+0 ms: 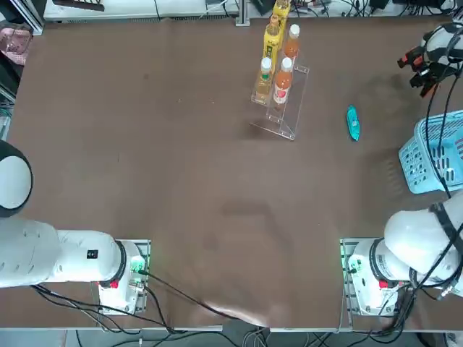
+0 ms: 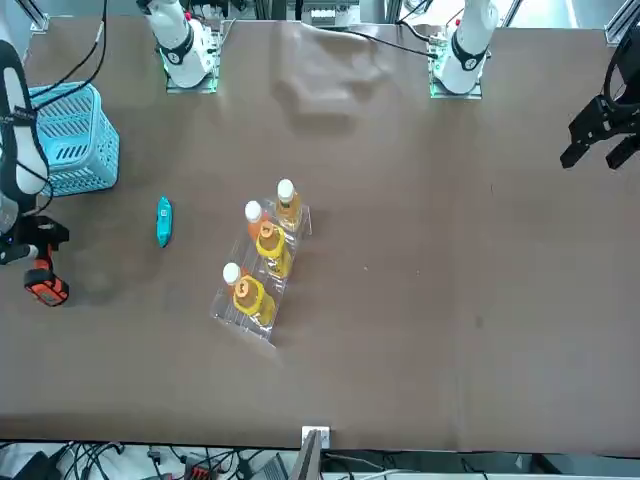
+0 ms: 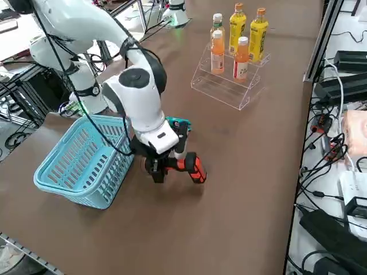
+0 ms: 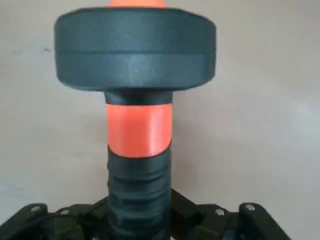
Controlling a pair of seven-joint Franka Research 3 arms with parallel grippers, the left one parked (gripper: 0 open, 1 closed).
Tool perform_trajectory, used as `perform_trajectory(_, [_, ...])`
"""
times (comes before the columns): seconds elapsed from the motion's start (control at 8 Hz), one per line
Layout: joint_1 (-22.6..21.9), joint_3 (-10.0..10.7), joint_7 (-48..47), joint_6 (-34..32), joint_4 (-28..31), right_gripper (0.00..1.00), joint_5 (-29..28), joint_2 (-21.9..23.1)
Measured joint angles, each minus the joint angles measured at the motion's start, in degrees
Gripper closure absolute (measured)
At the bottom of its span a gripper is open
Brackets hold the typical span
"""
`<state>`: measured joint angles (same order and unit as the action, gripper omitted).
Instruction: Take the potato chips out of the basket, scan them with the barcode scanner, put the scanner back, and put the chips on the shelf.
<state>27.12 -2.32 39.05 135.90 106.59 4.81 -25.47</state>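
Table: a wide brown tabletop is filling every view, matte and faintly scuffed, with a paler smudge showing near the robot's edge.
Room, far side: cables and small gear are lying along the ledge beyond the table's far edge in the top view.
Room, right side: black power strips and tangled cables are running along the floor past the table's edge.
Right gripper: the right gripper is hanging low over the table just beside the basket, its fingers pinching the handle of the barcode scanner.
Barcode scanner: the barcode scanner is being held in that grip, black with an orange-red band; in the wrist view its grip is rising between the fingers to a broad black head. It is not touching the table.
Potato chips: the potato chips are lying flat on the bare table, between the shelf and the basket, apart from both.
Basket: the basket is sitting at the table's right edge.
Shelf: the shelf is standing toward the far side, with orange and yellow bottles upright on its tiers.
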Motion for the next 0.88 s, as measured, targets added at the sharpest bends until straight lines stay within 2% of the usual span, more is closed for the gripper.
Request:
perform_trajectory(0.5, [-9.04,-0.32,-16.13,-12.91,1.55,0.84,-0.04,7.6])
perform_trajectory(0.88, [-15.6,-0.5,-30.44,-13.7,10.53,0.84,-0.06,14.8])
